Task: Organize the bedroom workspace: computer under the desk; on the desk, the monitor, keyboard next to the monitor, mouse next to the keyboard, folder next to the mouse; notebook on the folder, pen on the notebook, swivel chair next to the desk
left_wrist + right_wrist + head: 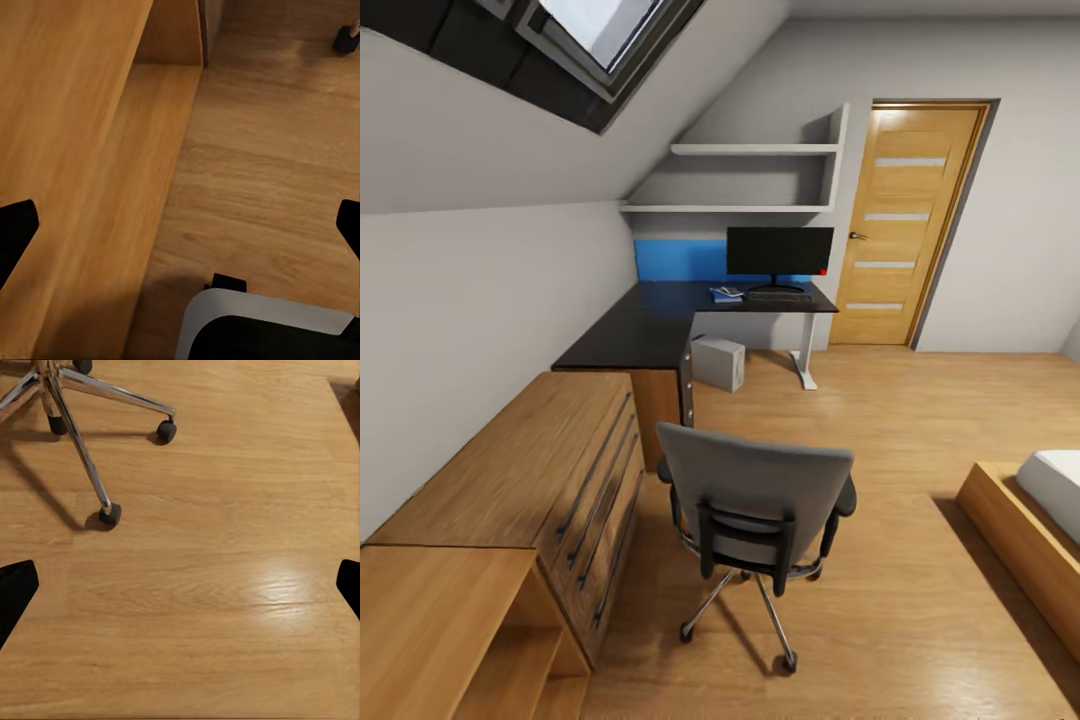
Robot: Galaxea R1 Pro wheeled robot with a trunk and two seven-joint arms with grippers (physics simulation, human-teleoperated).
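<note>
The swivel chair stands in the foreground with its grey back toward me, hiding its seat. Beyond it is the L-shaped black desk. On its far wing the monitor stands with the keyboard in front of its base. Left of the keyboard lies the blue folder with something small and pale on top, too small to tell what. The grey computer sits on the floor under the desk. My left gripper is open over the floor beside the dresser. My right gripper is open over bare floor near the chair's chrome base.
A long wooden dresser runs along the left wall up to the desk's drawer end. A wooden bed frame is at the right. A closed wooden door is at the back right. Open plank floor lies between chair, desk and bed.
</note>
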